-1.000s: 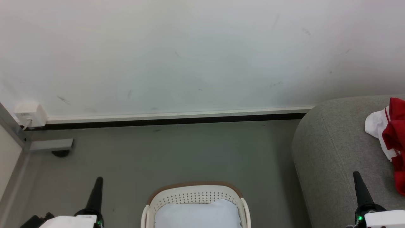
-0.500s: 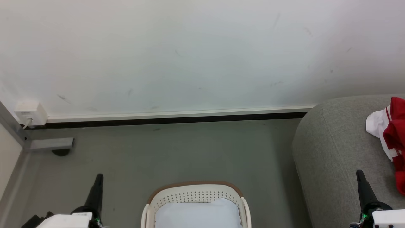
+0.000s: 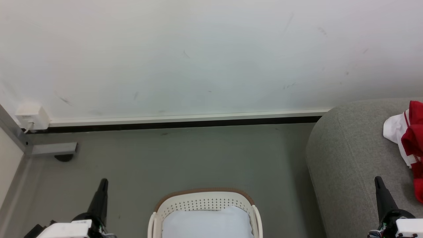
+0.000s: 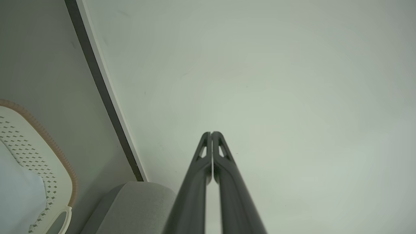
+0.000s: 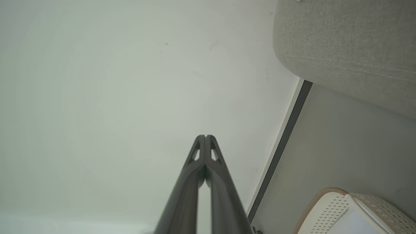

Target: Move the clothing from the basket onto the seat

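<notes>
The red and white clothing (image 3: pixel 409 142) lies on the grey seat (image 3: pixel 343 165) at the right edge of the head view. On the floor at bottom centre stands the cream basket (image 3: pixel 205 202) with its brown rim; a pale flat surface fills its inside. My left gripper (image 3: pixel 103 181) is shut, left of the basket, holding nothing. Over the seat's front, my right gripper (image 3: pixel 377 178) is shut and empty too. In the wrist views both pairs of fingers, left (image 4: pixel 211 133) and right (image 5: pixel 205 136), meet at the tips and point at the wall.
A white wall (image 3: pixel 198 56) with a dark skirting strip (image 3: pixel 172 125) runs behind the grey floor (image 3: pixel 185 158). At the left stand a white socket box (image 3: pixel 31 117) and a grey metal frame foot (image 3: pixel 53 150).
The head view has shifted slightly. Both grippers sit in nearly the same place in it; they stay shut.
</notes>
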Robot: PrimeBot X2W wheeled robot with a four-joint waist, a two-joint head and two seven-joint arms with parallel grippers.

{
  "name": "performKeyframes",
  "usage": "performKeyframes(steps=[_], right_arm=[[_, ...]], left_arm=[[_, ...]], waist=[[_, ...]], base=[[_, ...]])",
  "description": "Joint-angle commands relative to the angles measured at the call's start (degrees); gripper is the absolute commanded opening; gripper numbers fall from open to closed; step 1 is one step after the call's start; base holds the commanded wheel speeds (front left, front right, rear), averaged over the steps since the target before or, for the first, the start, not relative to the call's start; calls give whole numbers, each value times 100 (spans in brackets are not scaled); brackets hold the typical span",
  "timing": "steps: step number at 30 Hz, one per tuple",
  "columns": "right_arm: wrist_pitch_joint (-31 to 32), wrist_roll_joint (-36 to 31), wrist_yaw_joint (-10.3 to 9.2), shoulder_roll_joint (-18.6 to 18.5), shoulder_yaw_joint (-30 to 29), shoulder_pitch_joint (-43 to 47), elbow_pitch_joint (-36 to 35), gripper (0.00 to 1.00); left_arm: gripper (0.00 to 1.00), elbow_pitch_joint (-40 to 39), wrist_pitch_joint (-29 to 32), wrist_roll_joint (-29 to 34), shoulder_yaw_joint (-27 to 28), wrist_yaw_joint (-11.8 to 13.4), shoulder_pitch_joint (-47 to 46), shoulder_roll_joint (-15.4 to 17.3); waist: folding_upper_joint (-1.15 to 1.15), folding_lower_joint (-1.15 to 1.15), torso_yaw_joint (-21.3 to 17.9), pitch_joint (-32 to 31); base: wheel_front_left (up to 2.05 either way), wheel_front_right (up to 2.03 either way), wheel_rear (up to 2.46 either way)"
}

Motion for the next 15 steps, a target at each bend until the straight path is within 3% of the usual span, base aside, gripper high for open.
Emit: performKeyframes(steps=[1, 15], right_arm=[[37, 113, -11, -5, -35, -60, -34, 0], [91, 269, -12, 14, -88, -71, -28, 0]], left_arm=[[0, -27, 22, -65, 22, -34, -53, 13], [0, -34, 80, -293, 27, -36, -65, 10]], waist=[[0, 0, 1, 1], [0, 0, 5, 12]], base=[[0, 0, 0], [0, 0, 0]])
